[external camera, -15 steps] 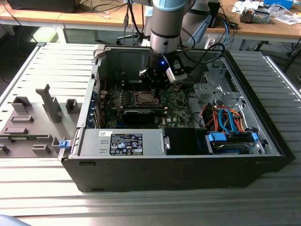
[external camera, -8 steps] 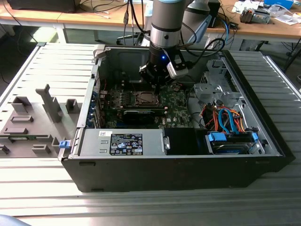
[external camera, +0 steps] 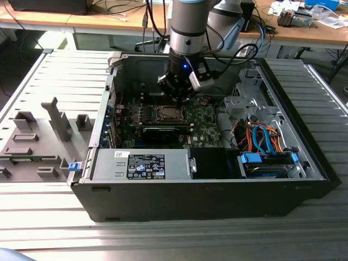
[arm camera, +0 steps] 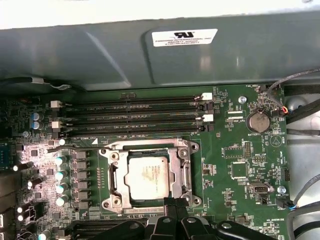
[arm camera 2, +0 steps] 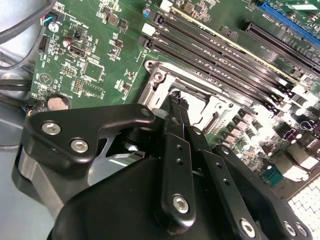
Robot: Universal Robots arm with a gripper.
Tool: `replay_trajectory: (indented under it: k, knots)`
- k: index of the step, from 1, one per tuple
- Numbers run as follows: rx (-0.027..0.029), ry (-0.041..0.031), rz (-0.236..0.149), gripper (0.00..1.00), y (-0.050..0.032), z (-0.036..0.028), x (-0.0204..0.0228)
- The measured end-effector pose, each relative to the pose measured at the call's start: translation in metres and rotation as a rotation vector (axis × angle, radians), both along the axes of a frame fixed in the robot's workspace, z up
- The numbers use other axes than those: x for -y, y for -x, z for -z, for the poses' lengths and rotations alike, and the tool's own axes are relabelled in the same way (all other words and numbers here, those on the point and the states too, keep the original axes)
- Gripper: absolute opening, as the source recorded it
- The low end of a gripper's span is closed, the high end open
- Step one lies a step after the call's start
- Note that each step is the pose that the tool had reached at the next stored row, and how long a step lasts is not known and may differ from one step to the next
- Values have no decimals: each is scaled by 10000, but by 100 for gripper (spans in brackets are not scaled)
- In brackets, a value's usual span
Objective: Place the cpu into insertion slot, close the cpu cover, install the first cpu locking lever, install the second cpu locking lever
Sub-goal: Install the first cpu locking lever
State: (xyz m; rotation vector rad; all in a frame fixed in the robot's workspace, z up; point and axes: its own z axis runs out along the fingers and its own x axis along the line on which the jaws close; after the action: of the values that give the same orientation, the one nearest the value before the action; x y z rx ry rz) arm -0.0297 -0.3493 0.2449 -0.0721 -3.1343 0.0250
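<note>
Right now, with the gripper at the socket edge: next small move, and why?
Probably ease straight down a touch. The cpu already sits in the insertion slot with the cpu cover down around it, and the gripper, fingers together, is at the frame's near edge, seemingly just short of contact.

An open black computer case (external camera: 217, 201) is being shown lying on a slatted metal table (external camera: 49, 76), its power supply (external camera: 142, 165) facing the exterior view, orange and blue cables (external camera: 261, 136) being bundled toward the exterior view's right, grey fixtures (external camera: 38, 141) being kept at its left
</note>
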Motion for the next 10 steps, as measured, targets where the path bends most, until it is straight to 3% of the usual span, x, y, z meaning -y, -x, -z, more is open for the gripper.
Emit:
replay_trajectory:
  k: [10]
  knots:
    - [11, 0, 0, 11, 74, 0, 0]
